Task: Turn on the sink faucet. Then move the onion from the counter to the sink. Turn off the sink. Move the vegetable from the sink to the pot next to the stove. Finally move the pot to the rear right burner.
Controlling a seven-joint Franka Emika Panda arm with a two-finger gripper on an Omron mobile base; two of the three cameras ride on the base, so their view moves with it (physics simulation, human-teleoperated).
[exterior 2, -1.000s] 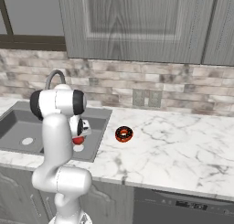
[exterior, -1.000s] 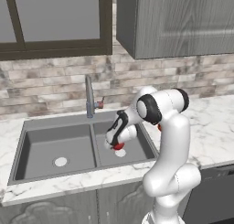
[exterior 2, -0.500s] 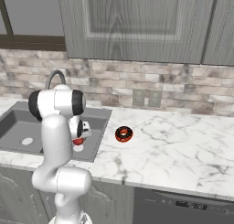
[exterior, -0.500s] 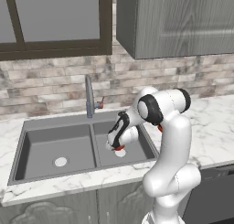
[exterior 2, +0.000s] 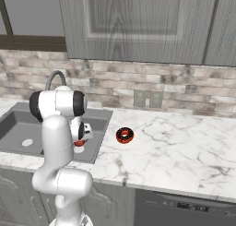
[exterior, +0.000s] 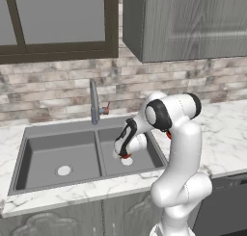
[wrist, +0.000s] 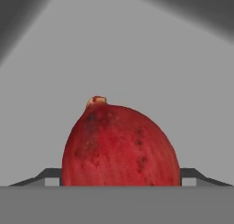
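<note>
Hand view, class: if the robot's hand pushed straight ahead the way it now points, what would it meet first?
The red onion, which sits right between the hand's fingertips. Behind it lies the grey floor of the sink. How much gap is left before contact cannot be told.

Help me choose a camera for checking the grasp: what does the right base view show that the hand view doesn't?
Right base view adds: the marble counter, a dark ring-shaped item on it, the faucet, a wall outlet. Hand view adds: the pincer fingertips flanking the onion. Both share: that onion, low in the grey sink.
</note>
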